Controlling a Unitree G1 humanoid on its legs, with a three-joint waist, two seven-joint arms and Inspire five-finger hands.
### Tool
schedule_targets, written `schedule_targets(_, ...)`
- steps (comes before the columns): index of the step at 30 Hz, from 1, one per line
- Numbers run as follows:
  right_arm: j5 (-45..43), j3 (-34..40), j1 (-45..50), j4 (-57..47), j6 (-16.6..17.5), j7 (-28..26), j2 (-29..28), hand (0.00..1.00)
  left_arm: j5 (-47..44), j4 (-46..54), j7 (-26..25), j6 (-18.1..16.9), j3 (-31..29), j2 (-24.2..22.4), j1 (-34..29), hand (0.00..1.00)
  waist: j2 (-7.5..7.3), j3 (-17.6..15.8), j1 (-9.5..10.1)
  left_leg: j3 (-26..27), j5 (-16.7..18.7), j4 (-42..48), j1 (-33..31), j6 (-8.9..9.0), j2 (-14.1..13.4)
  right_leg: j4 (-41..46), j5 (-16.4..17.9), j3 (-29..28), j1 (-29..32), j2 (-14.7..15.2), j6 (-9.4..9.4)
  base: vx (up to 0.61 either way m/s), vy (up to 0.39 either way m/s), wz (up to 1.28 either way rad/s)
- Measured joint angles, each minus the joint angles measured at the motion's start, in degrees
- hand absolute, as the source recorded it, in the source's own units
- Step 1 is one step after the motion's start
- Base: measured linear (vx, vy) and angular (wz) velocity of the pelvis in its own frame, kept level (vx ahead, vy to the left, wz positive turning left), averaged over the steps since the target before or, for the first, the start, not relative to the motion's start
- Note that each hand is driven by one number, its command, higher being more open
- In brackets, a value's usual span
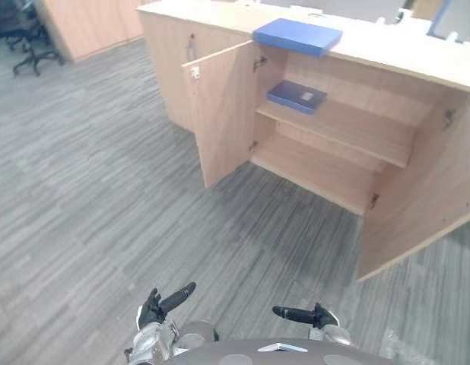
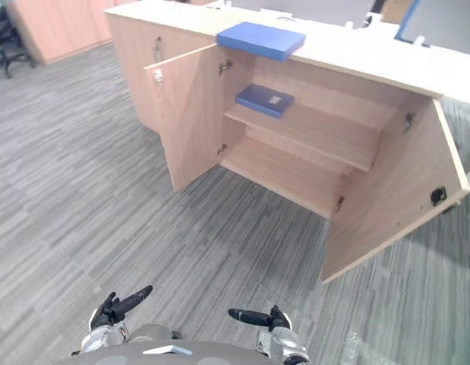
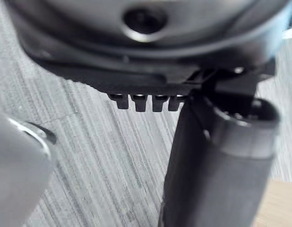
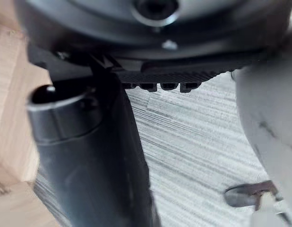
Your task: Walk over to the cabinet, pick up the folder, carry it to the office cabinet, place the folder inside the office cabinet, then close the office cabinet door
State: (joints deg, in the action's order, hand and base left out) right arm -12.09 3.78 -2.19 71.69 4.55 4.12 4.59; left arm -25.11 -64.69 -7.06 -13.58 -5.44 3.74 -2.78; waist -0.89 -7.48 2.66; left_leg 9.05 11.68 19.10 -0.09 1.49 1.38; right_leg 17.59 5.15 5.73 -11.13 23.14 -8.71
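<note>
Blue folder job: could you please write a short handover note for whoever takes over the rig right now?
Left robot hand and right robot hand: both open, empty, held low.
A flat blue folder lies on top of the light wooden cabinet; a second blue folder lies on its upper shelf. Left door and right door stand open.
Done: nothing picked up yet.
Left: probably grasp the top folder, place it inside, close up.

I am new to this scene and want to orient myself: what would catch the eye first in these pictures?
The wooden cabinet stands with both doors wide open. One blue folder lies on its top, a darker blue folder on the upper shelf inside. The left robot hand and right robot hand hang low, open and empty.
</note>
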Motion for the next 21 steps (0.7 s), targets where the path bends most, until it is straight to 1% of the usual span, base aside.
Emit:
schedule_targets(1,0.0,3.9,0.3,-2.0,0.9,-0.1,0.8,1.00,0.0,0.0,0.4,0.0,0.2,-0.2,-1.3,1.00,0.41,0.2,-0.52,2.0,-1.3,-6.2,6.2,-2.02,2.7,14.4,-2.7,1.5,6.2,4.8,5.19,0.14,0.222,-0.44)
schedule_targets(2,0.0,4.7,0.9,-2.5,1.1,0.0,1.2,1.00,0.0,0.1,0.6,0.0,0.2,-0.3,-1.3,1.00,0.32,0.3,-1.00,2.1,-1.4,-7.4,8.0,-2.27,3.5,17.8,-4.1,3.5,7.2,6.5,7.91,0.13,0.143,-0.24)
schedule_targets(3,0.0,5.5,1.3,-3.2,1.4,0.0,1.6,1.00,0.1,0.1,1.1,0.0,0.1,-0.5,-1.9,1.00,0.86,0.5,-1.62,2.3,-1.4,-8.8,9.9,-2.94,4.2,23.3,-5.3,6.9,8.3,9.0,11.92,0.18,0.139,0.00)
schedule_targets(4,0.2,6.4,1.5,-3.9,1.5,0.0,1.7,1.00,0.4,0.1,1.3,0.0,0.0,-0.4,-2.2,1.00,0.61,0.5,-1.78,2.6,-1.3,-10.3,12.7,-3.37,4.6,30.1,-4.9,11.6,9.8,11.0,13.59,0.21,0.119,-0.09)
schedule_targets(5,0.1,6.9,1.4,-4.0,1.6,-0.2,1.7,1.00,0.7,0.0,1.2,0.1,0.0,-0.1,-2.7,1.00,0.85,0.5,-1.73,3.2,-1.4,-12.1,14.9,-3.59,4.3,34.0,-2.7,16.5,10.6,11.0,13.63,0.24,0.079,-0.27)
schedule_targets(6,0.1,7.0,1.3,-4.0,1.6,-0.2,1.6,1.00,0.9,0.1,1.3,0.1,0.0,-0.1,-3.3,1.00,1.07,0.4,-1.57,4.1,-1.5,-13.0,16.2,-3.57,3.7,35.2,1.0,19.5,11.2,9.8,11.09,0.19,-0.006,-0.49)
schedule_targets(7,0.1,7.0,1.1,-4.5,1.8,-0.3,1.5,1.00,0.7,0.0,1.3,0.2,-0.4,-0.3,-3.7,1.00,1.63,-0.1,-1.53,5.3,-1.5,-13.7,17.2,-3.51,2.6,34.9,5.7,22.3,12.5,7.3,8.89,0.15,-0.040,-0.49)
schedule_targets(8,0.0,7.3,1.1,-4.8,2.0,-0.4,1.4,1.00,0.8,-0.1,1.3,0.3,-0.5,-0.4,-3.7,1.00,1.98,-0.5,-1.61,5.7,-1.5,-13.9,17.5,-3.50,2.0,33.9,7.5,23.2,13.0,5.7,8.13,0.11,-0.079,-0.46)
schedule_targets(9,0.0,8.2,0.7,-5.2,2.2,-0.4,1.1,1.00,0.8,-0.1,1.4,0.3,-0.6,-0.7,-3.6,1.00,2.62,-1.3,-2.02,5.9,-1.4,-14.3,18.1,-3.37,0.8,30.5,9.6,24.7,14.0,3.1,7.76,0.09,-0.093,-0.26)
schedule_targets(10,0.0,8.7,0.2,-5.2,2.2,-0.5,1.1,1.00,0.8,-0.2,1.4,0.3,-0.6,-0.9,-3.4,1.00,3.00,-1.9,-2.30,6.0,-1.3,-14.6,18.5,-3.15,0.0,28.3,9.8,25.1,14.4,1.8,7.91,0.10,-0.144,-0.23)
schedule_targets(11,0.0,9.5,-0.8,-5.1,2.2,-0.6,1.1,1.00,0.9,-0.9,1.4,0.3,-1.3,-1.2,-2.6,1.00,3.53,-3.4,-2.81,6.1,-0.6,-14.7,19.4,-2.25,-1.7,23.9,9.5,24.8,15.3,-0.8,7.43,0.07,-0.171,-0.23)
schedule_targets(12,-0.1,9.8,-1.2,-5.1,2.2,-0.8,0.9,1.00,0.9,-1.6,1.4,0.3,-2.3,-1.5,-2.2,1.00,3.19,-3.9,-2.68,6.3,0.8,-15.5,19.7,-1.17,-3.1,18.7,8.3,22.8,18.1,-3.2,5.80,0.07,-0.185,-0.27)
schedule_targets(13,-0.1,10.0,-1.6,-5.1,2.2,-0.9,0.6,1.00,0.9,-1.7,1.4,0.3,-2.8,-1.4,-2.2,1.00,3.20,-3.9,-2.61,6.3,1.2,-15.8,19.8,-0.59,-3.5,15.4,7.3,21.5,19.3,-4.2,4.81,0.10,-0.217,-0.22)
schedule_targets(14,-0.2,10.4,-2.1,-5.1,2.3,-0.9,-0.3,1.00,1.2,-1.9,1.6,0.3,-4.1,-1.2,-1.9,1.00,2.38,-4.1,-2.81,5.7,1.9,-16.7,20.5,0.52,-4.0,9.2,2.5,18.8,20.8,-5.4,4.84,0.20,-0.270,0.01)
schedule_targets(15,-0.2,11.1,-1.8,-4.9,2.3,-0.9,-0.5,1.00,1.5,-2.4,1.6,0.3,-5.0,-1.5,-1.7,1.00,1.44,-4.0,-3.03,4.2,2.1,-17.8,21.0,0.78,-4.5,9.5,0.4,18.4,21.1,-6.3,6.71,0.31,-0.362,0.06)
schedule_targets(16,-0.1,12.1,-1.8,-4.9,2.2,-0.8,-0.2,1.00,2.6,-2.6,1.7,0.3,-6.5,-2.9,-1.2,1.00,2.88,-3.6,-2.55,2.1,2.2,-18.9,21.0,0.23,-6.1,10.8,3.8,19.5,21.7,-8.5,7.45,0.36,-0.370,0.07)
schedule_targets(17,-0.2,12.6,-1.7,-5.1,2.2,-0.6,-0.2,1.00,3.1,-2.4,1.8,0.3,-7.0,-3.5,-1.4,1.00,3.18,-3.6,-2.64,1.6,1.4,-18.4,20.5,0.65,-6.8,12.1,5.5,19.9,22.5,-9.0,8.05,0.32,-0.307,-0.05)
schedule_targets(18,-0.1,13.0,-1.6,-5.0,2.2,-0.6,-0.2,1.00,3.3,-2.3,2.0,0.4,-7.5,-3.7,-1.3,1.00,3.24,-3.6,-2.66,1.3,0.9,-18.4,20.4,0.88,-7.3,12.7,6.3,20.2,22.6,-9.6,8.34,0.32,-0.296,0.03)
schedule_targets(19,-0.1,13.8,-1.0,-4.8,1.8,-0.6,-0.3,1.00,4.0,-2.3,2.2,0.5,-7.7,-4.0,-1.4,1.00,3.68,-3.3,-2.86,0.4,0.1,-18.2,20.7,1.34,-9.0,12.5,7.8,21.3,21.5,-11.1,8.71,0.27,-0.244,0.07)
schedule_targets(20,-0.1,13.8,-0.5,-4.4,1.4,-0.6,-0.4,1.00,4.7,-2.3,2.3,0.6,-7.9,-4.1,-1.4,1.00,3.84,-3.2,-2.99,-0.1,-0.2,-18.0,21.0,1.58,-9.9,12.1,8.3,22.1,20.4,-11.9,8.94,0.35,-0.276,0.26)
schedule_targets(21,-0.7,15.2,0.3,-3.7,0.6,-0.6,-0.1,1.00,5.3,-2.3,2.3,1.1,-7.7,-4.2,-1.1,1.00,4.17,-3.0,-3.12,-1.3,-0.4,-15.7,21.4,2.15,-12.1,10.4,8.9,24.1,17.2,-13.6,9.77,0.34,-0.226,0.36)
